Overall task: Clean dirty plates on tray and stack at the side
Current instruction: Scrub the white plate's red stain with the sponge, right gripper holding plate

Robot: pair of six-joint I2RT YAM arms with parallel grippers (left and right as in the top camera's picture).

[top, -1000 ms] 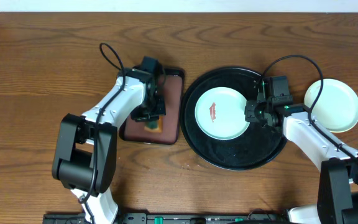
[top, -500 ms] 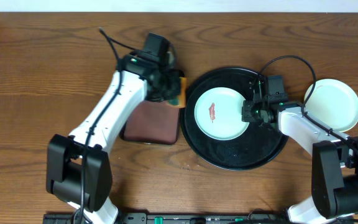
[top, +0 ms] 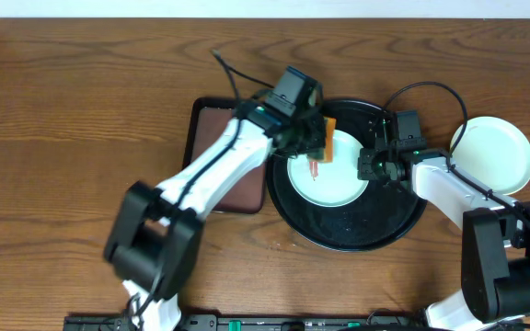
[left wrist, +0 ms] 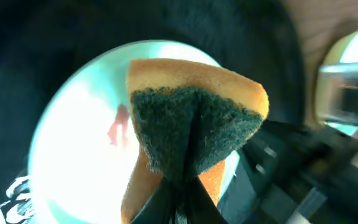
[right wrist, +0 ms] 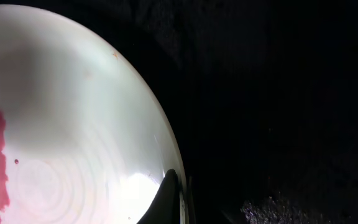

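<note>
the left gripper [left wrist: 180,198] is squeezed shut on the sponge [left wrist: 194,121], and the mint-green plate [top: 340,180] lies just under it in the black tray [top: 357,234]. the red smear [left wrist: 118,127] is a bit to the side of the sponge. the right gripper [top: 372,166] looks pinched on the plate's rim, so it should hold tight while the sponge presses down flat and rubs over the smear.

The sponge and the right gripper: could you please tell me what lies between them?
In the overhead view, only a clean stretch of the mint-green plate lies between the sponge and the right gripper at its rim.
</note>
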